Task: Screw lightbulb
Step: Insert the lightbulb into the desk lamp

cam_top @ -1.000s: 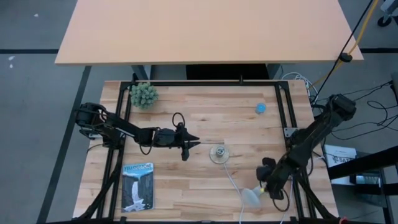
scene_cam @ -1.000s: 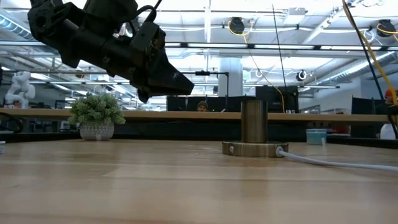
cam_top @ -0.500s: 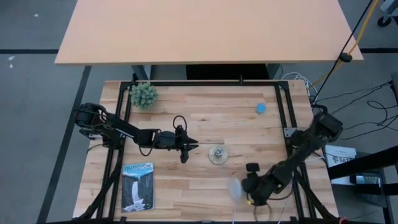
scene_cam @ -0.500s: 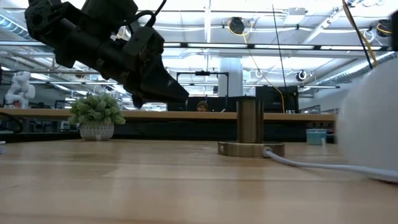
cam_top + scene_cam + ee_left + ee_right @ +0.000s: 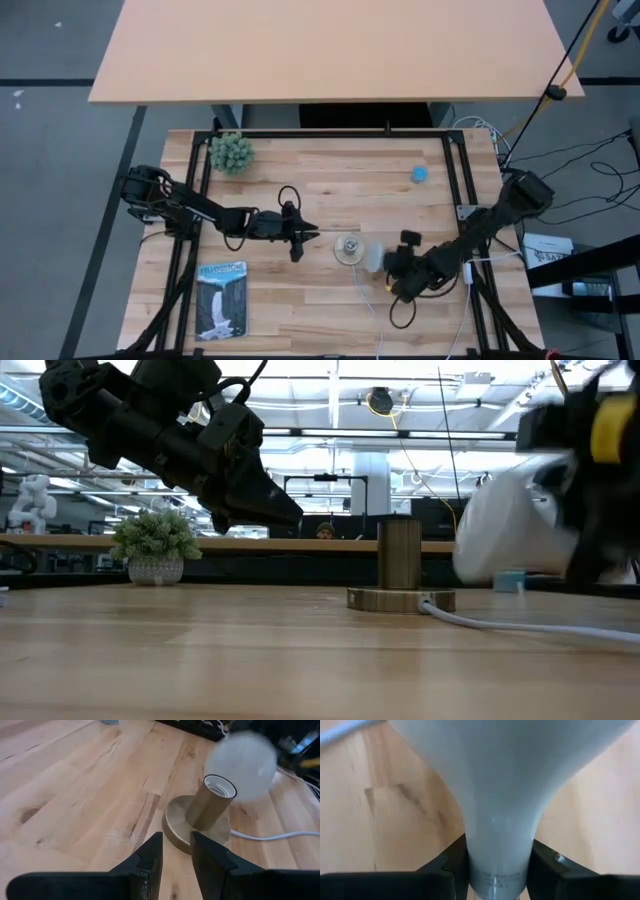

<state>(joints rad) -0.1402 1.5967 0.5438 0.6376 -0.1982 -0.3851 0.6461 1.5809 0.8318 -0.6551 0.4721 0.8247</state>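
The white lightbulb (image 5: 375,257) is in my right gripper (image 5: 392,268), just right of the brass socket (image 5: 348,247). The socket stands upright on its round base on the table. In the low view the bulb (image 5: 510,530) hangs clear of the table beside the socket (image 5: 400,565). In the left wrist view the bulb (image 5: 245,765) shows just beyond the socket's open mouth (image 5: 219,786). My left gripper (image 5: 312,232) hovers left of the socket, pointing at it, its fingers (image 5: 150,865) a narrow gap apart and empty. My right gripper pinches the bulb's narrow neck (image 5: 495,845), just above the grey base, between its two fingers (image 5: 451,865). The bulb's axis runs along the fingers, dome away from the wrist toward the socket. The fingers come from the table's right and near side. The bulb is lifted clear.
A white cord (image 5: 368,290) runs from the socket to the near edge. A small potted plant (image 5: 231,152) stands at the far left, a blue object (image 5: 419,174) at the far right, a picture booklet (image 5: 221,298) at the near left.
My right gripper has carried the bulb from the table's near edge toward the far edge and left, to just right of the socket. The bulb is held clear of the table.
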